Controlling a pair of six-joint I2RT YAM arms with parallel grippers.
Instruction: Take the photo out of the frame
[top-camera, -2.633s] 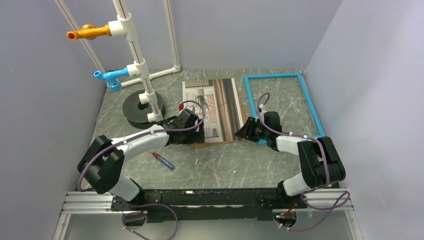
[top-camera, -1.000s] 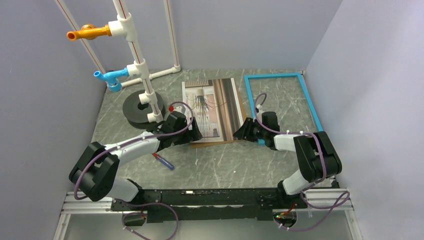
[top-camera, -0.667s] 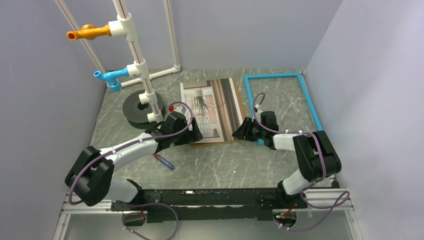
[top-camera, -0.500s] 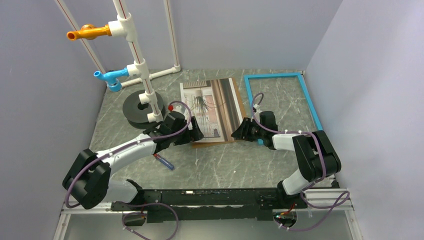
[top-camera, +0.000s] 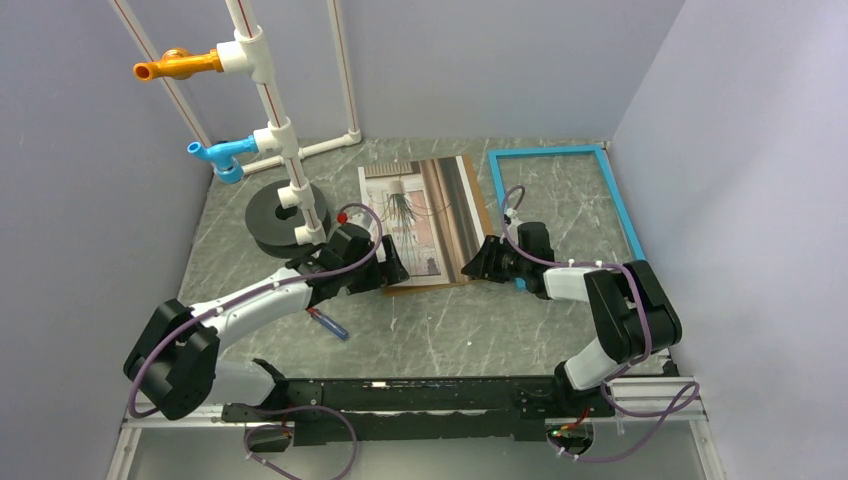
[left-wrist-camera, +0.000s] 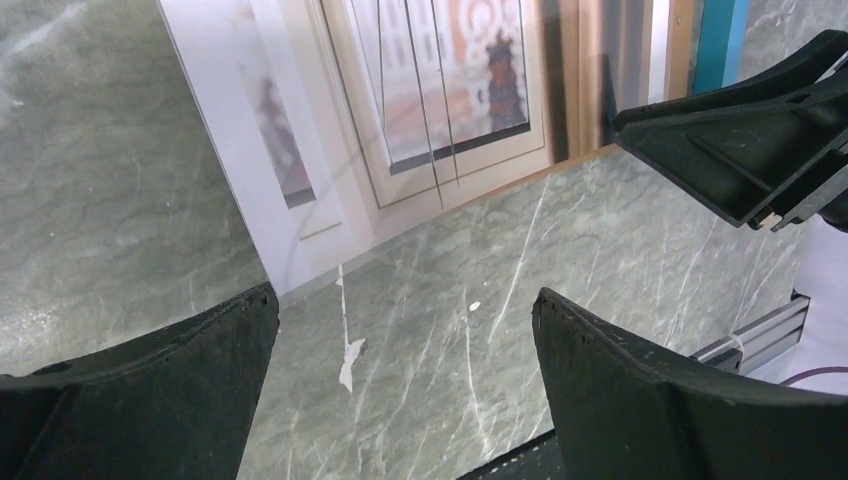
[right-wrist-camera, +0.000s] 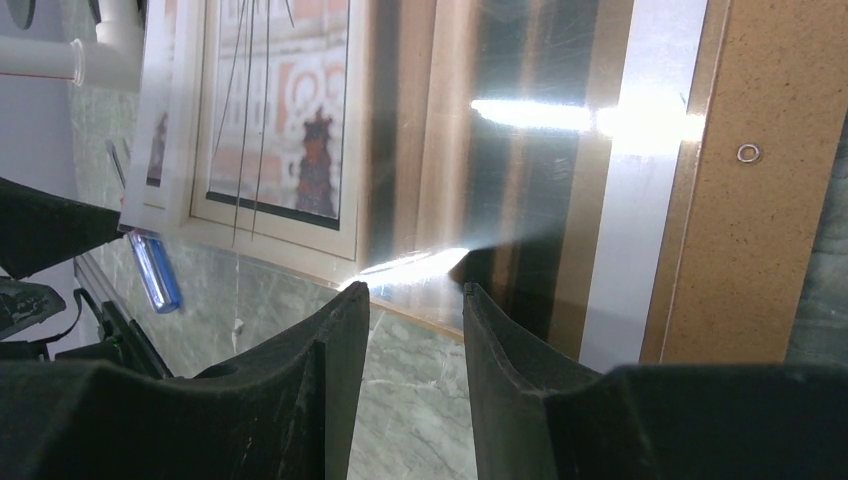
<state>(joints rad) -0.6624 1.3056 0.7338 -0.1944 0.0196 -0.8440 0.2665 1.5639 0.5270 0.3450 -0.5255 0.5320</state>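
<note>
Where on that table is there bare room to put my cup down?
Bare table lies inside the frame, and in the strip between the photo and the arms' bases, right of the screwdriver. It is crowded mid-table: the left hand and right hand sit at the photo's near corners, the black disc stand beside them.

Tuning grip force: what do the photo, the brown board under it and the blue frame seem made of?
Photo: paper print under a clear plastic sheet, going by the bright glare streak in the right wrist view. Board: matte speckled brown, probably fibreboard, with a small metal eyelet. Frame: smooth turquoise finish; painted wood or plastic, unclear.
</note>
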